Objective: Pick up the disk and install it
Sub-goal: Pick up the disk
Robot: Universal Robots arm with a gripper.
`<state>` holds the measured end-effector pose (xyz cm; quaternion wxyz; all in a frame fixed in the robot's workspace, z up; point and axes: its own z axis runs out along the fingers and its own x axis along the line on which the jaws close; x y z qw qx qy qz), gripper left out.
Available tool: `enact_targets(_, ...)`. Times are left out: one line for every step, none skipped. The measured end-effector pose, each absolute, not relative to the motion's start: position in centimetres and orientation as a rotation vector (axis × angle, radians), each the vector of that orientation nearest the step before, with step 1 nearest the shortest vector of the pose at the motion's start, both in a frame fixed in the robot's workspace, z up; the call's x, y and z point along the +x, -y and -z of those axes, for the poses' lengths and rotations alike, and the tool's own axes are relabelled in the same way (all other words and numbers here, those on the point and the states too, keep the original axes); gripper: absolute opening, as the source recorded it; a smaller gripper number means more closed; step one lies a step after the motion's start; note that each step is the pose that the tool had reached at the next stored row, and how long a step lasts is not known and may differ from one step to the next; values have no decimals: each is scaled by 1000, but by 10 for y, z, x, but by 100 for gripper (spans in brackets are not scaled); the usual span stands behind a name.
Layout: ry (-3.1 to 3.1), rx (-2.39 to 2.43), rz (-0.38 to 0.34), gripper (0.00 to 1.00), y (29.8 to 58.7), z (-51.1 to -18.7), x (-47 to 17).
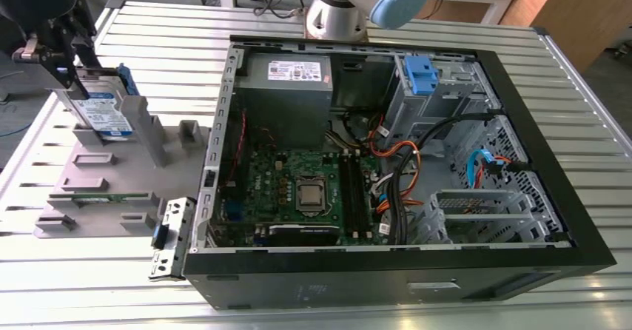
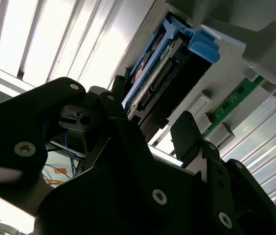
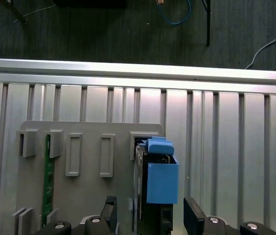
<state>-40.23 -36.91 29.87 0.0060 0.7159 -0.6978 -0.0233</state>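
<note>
The disk (image 1: 102,112) stands on edge in a slot of the grey holder (image 1: 109,171) at the exterior view's left, its white-and-blue label facing out and blue rails along its sides. My gripper (image 1: 71,62) hangs over its upper end. In both wrist views the two black fingers straddle the disk (image 3: 161,181) with a gap on each side, so the gripper (image 3: 150,215) is open around it. The second wrist view shows the disk's connector edge (image 2: 162,78) and blue rail tab between the fingers (image 2: 187,132).
The open computer case (image 1: 395,145) lies on the slatted metal table to the exterior view's right, with a blue-clipped drive bay (image 1: 419,75), a grey power supply box (image 1: 286,78) and loose cables. A green memory stick (image 3: 47,181) sits in the holder. The arm's base (image 1: 365,4) stands behind the case.
</note>
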Motion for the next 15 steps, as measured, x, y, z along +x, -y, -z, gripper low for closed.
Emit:
enact_targets(2184, 2241, 73, 64, 368, -299, -402)
enact_targets(2184, 2241, 73, 64, 368, -299, -402)
enact_targets(2184, 2241, 73, 64, 367, -299, -402)
enact_targets(2184, 2241, 73, 64, 366, -299, -402)
enact_targets(2184, 2241, 73, 64, 365, -299, -402)
enact_targets(2184, 2241, 73, 64, 365, -299, -402)
enact_targets(2184, 2241, 73, 64, 364, -299, -402)
enact_targets(2184, 2241, 73, 64, 364, -299, -402)
enact_targets(2183, 2241, 73, 64, 364, -299, -402)
enact_targets(2183, 2241, 73, 64, 364, -299, -402)
enact_targets(2183, 2241, 73, 64, 364, -299, -402)
enact_targets(2184, 2241, 73, 64, 364, -299, -402)
enact_targets(2184, 2241, 73, 64, 364, -299, -402)
enact_targets(2184, 2241, 73, 64, 364, -299, -402)
enact_targets(2184, 2241, 73, 64, 364, -299, -402)
